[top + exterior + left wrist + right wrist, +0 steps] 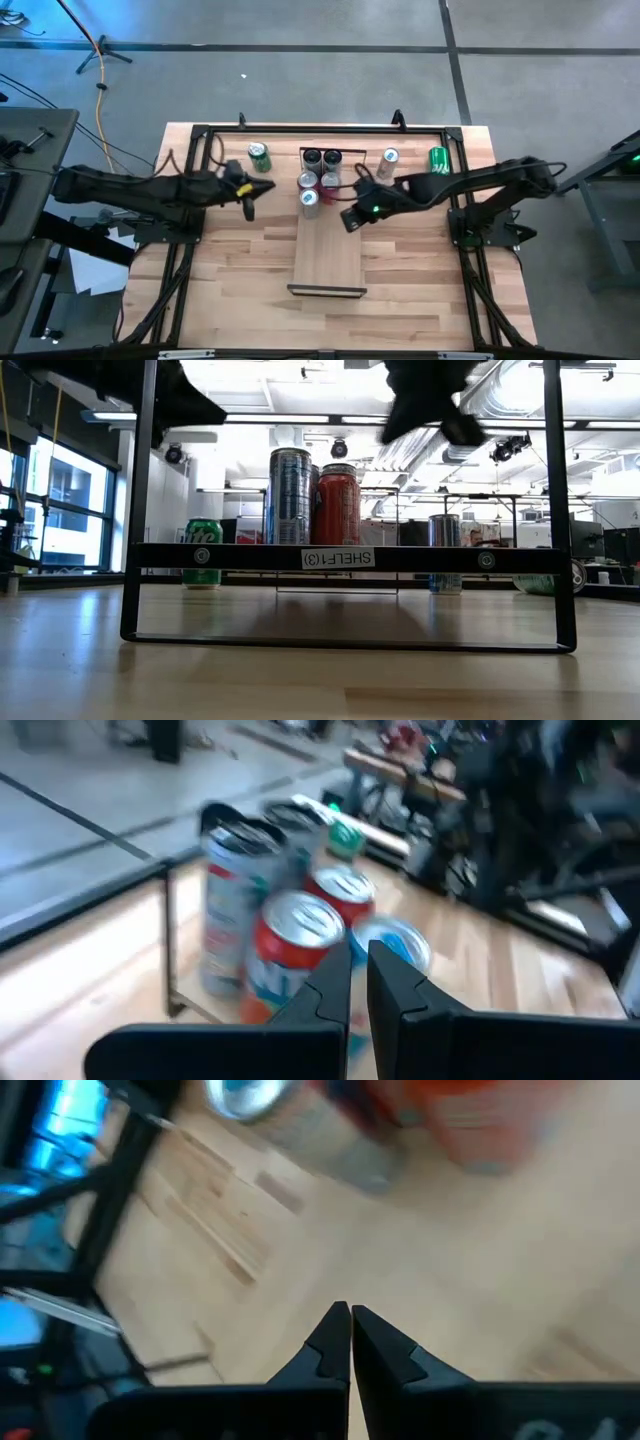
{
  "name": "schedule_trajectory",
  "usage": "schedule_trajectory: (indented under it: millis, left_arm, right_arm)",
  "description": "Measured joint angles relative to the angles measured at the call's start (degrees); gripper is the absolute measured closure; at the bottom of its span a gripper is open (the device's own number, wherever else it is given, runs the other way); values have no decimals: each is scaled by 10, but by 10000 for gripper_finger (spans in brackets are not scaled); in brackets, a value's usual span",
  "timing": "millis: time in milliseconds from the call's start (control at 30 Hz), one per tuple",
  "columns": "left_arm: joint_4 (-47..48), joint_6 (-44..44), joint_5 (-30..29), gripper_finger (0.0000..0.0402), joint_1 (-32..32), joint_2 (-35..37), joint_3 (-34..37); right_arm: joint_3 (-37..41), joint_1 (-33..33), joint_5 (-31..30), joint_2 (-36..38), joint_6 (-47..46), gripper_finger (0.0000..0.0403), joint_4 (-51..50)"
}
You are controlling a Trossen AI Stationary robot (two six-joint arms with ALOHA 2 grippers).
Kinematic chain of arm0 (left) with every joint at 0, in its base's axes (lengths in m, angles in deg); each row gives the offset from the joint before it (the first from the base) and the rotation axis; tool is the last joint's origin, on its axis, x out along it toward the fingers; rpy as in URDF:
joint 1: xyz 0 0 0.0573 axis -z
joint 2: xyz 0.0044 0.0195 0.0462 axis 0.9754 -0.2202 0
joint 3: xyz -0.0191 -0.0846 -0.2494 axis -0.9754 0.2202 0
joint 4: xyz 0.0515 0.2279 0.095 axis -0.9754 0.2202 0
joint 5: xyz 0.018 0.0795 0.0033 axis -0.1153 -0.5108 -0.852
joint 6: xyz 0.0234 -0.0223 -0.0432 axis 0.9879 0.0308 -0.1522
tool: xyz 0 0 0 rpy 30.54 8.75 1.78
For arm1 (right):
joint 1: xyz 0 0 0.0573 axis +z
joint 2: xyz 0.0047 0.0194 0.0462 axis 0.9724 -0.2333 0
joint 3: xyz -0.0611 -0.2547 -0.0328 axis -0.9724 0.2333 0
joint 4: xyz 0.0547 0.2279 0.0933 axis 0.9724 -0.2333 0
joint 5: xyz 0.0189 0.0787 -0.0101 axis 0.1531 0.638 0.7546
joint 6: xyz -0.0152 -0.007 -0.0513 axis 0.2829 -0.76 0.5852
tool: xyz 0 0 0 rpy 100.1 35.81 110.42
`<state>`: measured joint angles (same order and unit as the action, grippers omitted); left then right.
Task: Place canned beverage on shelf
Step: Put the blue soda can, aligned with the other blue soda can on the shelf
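The shelf [328,255] is a pale narrow board on dark end frames, running from the table's middle to its far side. Several cans [318,180] stand upright on its far end; the low view shows a tall silver-blue can [290,495] and a red can [336,505]. My left gripper [262,188] hangs shut in the air left of these cans, pointing at them [358,982]. My right gripper [350,218] hangs shut above the board's right edge, just nearer than the cans, slanting down [350,1335]. Neither holds anything.
A green can [259,157] stands on the table left of the shelf. A silver can [389,160] and another green can [438,158] stand to its right, near the far edge. A dark frame [200,135] borders the tabletop. The board's near half is bare.
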<state>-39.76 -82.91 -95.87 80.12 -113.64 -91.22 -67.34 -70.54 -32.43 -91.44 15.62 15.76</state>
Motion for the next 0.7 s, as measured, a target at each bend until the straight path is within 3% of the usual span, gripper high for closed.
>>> schedule_trajectory:
  millis: [267, 700]
  left_arm:
    - [0, 11, -9, 401, -10, 104, 0]
    - [72, 54, 45, 401, -10, 193, 0]
  right_arm:
    - [0, 2, 23, -85, -63, 403, 118]
    - [0, -4, -93, -94, -220, 403, 185]
